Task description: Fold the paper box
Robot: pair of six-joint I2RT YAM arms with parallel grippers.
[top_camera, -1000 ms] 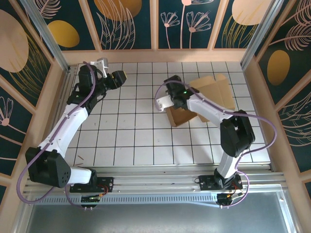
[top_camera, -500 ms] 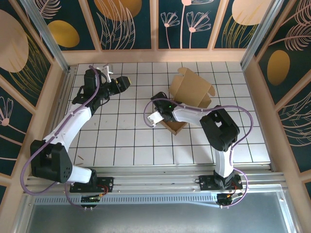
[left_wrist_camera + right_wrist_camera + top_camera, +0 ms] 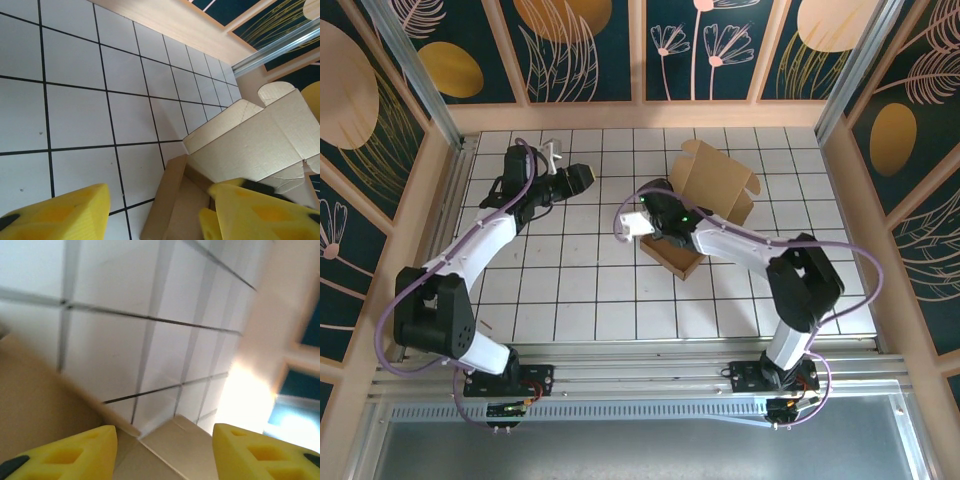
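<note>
The left arm [image 3: 470, 250] reaches up to the far left part of the white table [image 3: 570, 290], which has black lines like squares. At its end is the left gripper [image 3: 580, 178]. It points to the right, toward the middle of the table. It hangs over bare squares and touches nothing. In the left wrist view its two yellow fingers [image 3: 60, 215] are wide apart with nothing between them, so it is open and empty. Past those fingers is the paper box [image 3: 250, 145], close by but not touching.

The right arm [image 3: 760, 250] bends from the right side across to the middle. The right gripper [image 3: 165, 450] is at the left edge of the paper box. Its two fingers are apart and nothing is pinched between them, so it is open too. That view is blurry. Brown cardboard lies under and beside the fingers, but I cannot tell if they touch it.

The paper box sits a little right of the middle, toward the far side. It is plain brown and only partly folded. One big side stands up with round flaps. A low part lies nearer, under the right arm.
</note>
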